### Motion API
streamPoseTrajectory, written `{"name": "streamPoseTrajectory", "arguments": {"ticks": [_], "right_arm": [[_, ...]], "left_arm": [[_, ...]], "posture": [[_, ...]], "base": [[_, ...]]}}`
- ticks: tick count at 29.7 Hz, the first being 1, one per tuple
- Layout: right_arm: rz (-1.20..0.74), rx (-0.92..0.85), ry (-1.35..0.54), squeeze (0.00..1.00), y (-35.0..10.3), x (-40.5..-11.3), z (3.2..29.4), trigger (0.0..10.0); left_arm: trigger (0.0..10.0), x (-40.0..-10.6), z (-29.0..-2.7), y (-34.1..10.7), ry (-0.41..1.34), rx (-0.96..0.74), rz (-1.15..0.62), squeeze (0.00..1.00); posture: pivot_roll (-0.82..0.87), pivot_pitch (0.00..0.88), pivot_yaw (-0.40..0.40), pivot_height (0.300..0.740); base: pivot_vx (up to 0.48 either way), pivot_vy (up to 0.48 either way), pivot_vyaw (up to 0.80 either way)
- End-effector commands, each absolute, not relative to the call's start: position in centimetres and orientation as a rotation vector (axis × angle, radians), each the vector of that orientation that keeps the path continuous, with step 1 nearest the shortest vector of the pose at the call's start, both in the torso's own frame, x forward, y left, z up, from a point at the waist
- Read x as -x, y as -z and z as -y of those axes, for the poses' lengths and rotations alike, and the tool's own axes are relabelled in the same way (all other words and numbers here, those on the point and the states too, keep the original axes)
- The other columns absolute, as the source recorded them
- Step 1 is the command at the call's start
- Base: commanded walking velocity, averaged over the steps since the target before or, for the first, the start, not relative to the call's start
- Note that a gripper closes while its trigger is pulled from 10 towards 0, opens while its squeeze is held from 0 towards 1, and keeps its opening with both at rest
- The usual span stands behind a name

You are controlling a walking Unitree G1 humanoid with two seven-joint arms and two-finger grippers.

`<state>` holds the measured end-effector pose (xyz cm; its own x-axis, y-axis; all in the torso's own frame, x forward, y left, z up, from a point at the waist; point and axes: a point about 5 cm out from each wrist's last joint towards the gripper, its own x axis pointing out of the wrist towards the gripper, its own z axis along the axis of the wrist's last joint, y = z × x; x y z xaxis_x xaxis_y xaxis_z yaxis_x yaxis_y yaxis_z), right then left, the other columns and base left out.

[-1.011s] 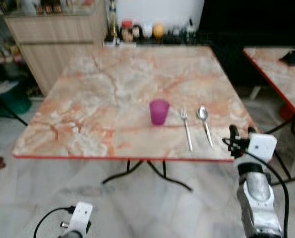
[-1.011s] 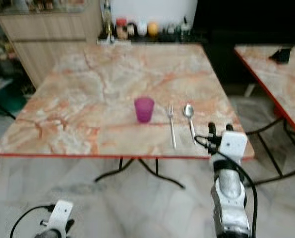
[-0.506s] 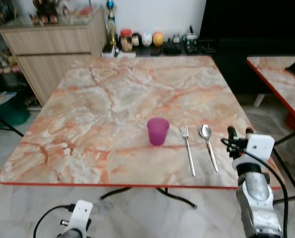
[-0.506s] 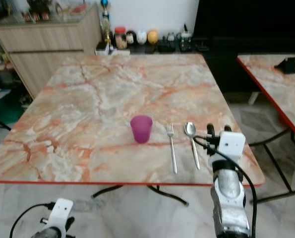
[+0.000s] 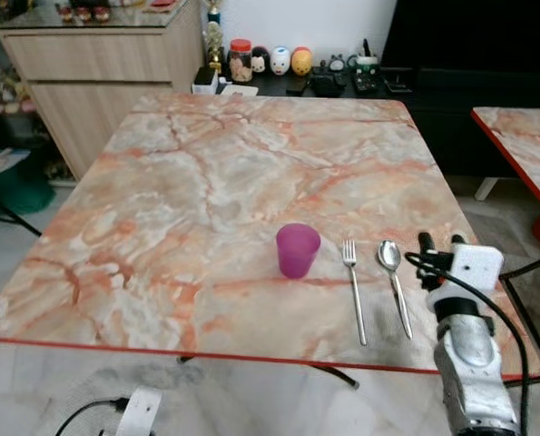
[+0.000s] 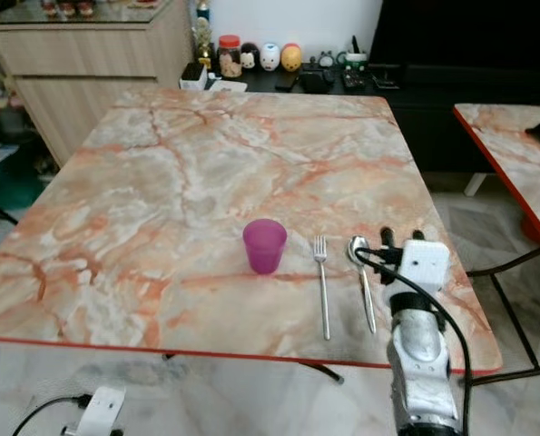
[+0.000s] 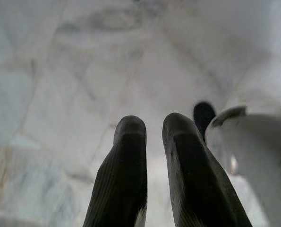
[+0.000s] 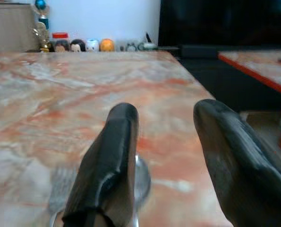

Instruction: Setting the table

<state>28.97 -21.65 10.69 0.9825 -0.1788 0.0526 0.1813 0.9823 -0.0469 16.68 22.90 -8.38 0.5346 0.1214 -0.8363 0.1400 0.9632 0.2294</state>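
- A translucent purple plastic cup (image 5: pixel 298 250) stands upright on a square desk with an orange-veined marble top and a red edge (image 5: pixel 188 191), toward the near side and a little right of the middle.
- Just right of the cup, apart from it, a silver metal fork (image 5: pixel 354 290) lies flat with its tines pointing away from the robot.
- A silver metal spoon (image 5: pixel 396 283) lies beside the fork on its right, parallel to it, bowl at the far end.
- The right pincer (image 5: pixel 440 243) hovers above the desk's near right part, just right of the spoon; its two black fingers (image 8: pixel 107 161) are spread apart with nothing between them, and in the right wrist view the spoon's bowl and the fork's tines lie on the marble beyond them.
- The left pincer (image 7: pixel 154 137) hangs low over the pale tiled floor (image 7: pixel 60 71), its two black fingers close together with a narrow gap and nothing held.
- Beyond the desk's far edge stand a light wooden cabinet (image 5: pixel 97 73) and a dark low shelf carrying small jars and figurines (image 5: pixel 279 62).
- A second marble desk with a red edge (image 5: pixel 524 145) sits to the right.
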Motion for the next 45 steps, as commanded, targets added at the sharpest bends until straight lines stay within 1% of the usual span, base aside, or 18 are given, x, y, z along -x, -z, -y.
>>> {"name": "streamPoseTrajectory", "arguments": {"ticks": [1,2,3,6,7,8,9,10,13,20,22,27,37,38,39,40,44,45], "right_arm": [[0.032,0.01,0.191,0.09,-10.8,-28.9,22.1,10.0],[0.023,0.005,0.188,0.31,-10.7,-28.9,22.1,10.0],[0.018,0.01,0.188,1.0,-10.7,-29.0,22.1,10.0],[-0.043,-0.007,0.203,1.0,-10.4,-29.0,22.2,10.0],[-0.075,-0.029,0.202,0.89,-10.1,-29.0,22.1,10.0],[-0.089,-0.038,0.193,0.28,-10.0,-29.0,22.0,10.0],[-0.103,-0.046,0.182,0.28,-10.0,-29.0,21.8,10.0],[-0.152,-0.054,0.161,0.0,-9.5,-29.0,21.5,10.0],[-0.233,-0.073,0.115,0.0,-8.6,-29.0,20.8,10.0],[-0.285,-0.097,0.06,0.0,-8.1,-29.3,19.7,10.0],[-0.307,-0.156,0.038,0.0,-8.3,-29.6,19.2,10.0],[-0.307,-0.131,0.039,0.0,-8.8,-30.3,19.1,10.0],[-0.354,-0.171,0.052,0.0,-9.2,-31.0,19.4,10.0],[-0.369,-0.172,0.042,0.72,-9.2,-31.1,19.3,10.0],[-0.379,-0.172,0.035,0.72,-9.2,-31.1,19.3,10.0],[-0.393,-0.169,0.024,1.0,-9.2,-31.1,19.2,10.0],[-0.46,-0.13,0.033,1.0,-8.7,-31.2,19.1,10.0],[-0.469,-0.131,0.046,0.98,-8.6,-31.2,19.2,10.0]], "left_arm": [[10.0,-16.6,-23.0,8.4,0.005,-0.285,-1.022,0.0],[10.0,-16.6,-23.0,8.4,0.004,-0.286,-1.023,0.0],[10.0,-16.6,-22.9,8.4,0.004,-0.286,-1.023,0.0],[10.0,-16.6,-22.8,8.4,0.008,-0.288,-1.022,0.0],[10.0,-16.6,-22.8,8.4,0.011,-0.29,-1.022,0.0],[10.0,-16.6,-22.8,8.4,0.011,-0.289,-1.022,0.0],[10.0,-16.6,-22.8,8.4,0.01,-0.288,-1.022,0.0],[10.0,-16.6,-22.8,8.5,0.012,-0.288,-1.022,0.0],[10.0,-16.7,-22.7,8.5,0.021,-0.291,-1.02,0.0],[10.0,-16.7,-22.6,8.4,0.026,-0.282,-1.011,0.0],[10.0,-16.6,-22.6,8.5,0.029,-0.28,-1.012,0.0],[10.0,-16.1,-22.9,8.6,0.026,-0.281,-1.026,0.0],[10.0,-15.5,-23.4,8.8,0.014,-0.282,-1.046,0.0],[10.0,-15.4,-23.4,8.8,0.013,-0.282,-1.047,0.0],[10.0,-15.4,-23.4,8.8,0.013,-0.282,-1.047,0.0],[10.0,-15.4,-23.4,8.8,0.013,-0.282,-1.048,0.0],[10.0,-15.5,-23.4,8.8,0.016,-0.282,-1.046,0.0],[10.0,-15.5,-23.4,8.8,0.015,-0.28,-1.046,0.0]], "posture": [[-0.01,0.0,-0.001,0.74],[0.0,0.0,-0.002,0.74],[0.0,0.0,-0.002,0.74],[-0.01,0.0,-0.001,0.74],[-0.01,0.0,-0.001,0.74],[-0.01,0.0,0.002,0.74],[-0.01,0.0,0.002,0.74],[-0.01,0.0,0.003,0.74],[-0.01,0.0,0.002,0.74],[-0.01,0.0,0.001,0.74],[0.0,0.0,0.002,0.74],[0.0,0.0,0.002,0.74],[-0.01,0.0,0.005,0.74],[-0.01,0.0,0.005,0.74],[-0.01,0.0,0.005,0.74],[-0.01,0.0,0.005,0.74],[-0.01,0.0,-0.002,0.74],[-0.01,0.0,-0.002,0.74]], "base": [[0.0,0.0,0.0],[0.0,0.0,0.0],[0.0,0.0,0.0],[0.0,0.0,0.0],[0.0,0.0,0.0],[0.0,0.0,0.0],[0.0,0.0,0.0],[0.0,0.0,0.0],[0.0,0.0,0.0],[0.0,0.0,0.0],[0.0,0.0,0.0],[0.0,0.0,0.0],[0.0,0.0,0.0],[0.0,0.0,0.0],[0.0,0.0,0.0],[0.0,0.0,0.0],[0.0,0.0,0.0],[0.0,0.0,0.0]]}}
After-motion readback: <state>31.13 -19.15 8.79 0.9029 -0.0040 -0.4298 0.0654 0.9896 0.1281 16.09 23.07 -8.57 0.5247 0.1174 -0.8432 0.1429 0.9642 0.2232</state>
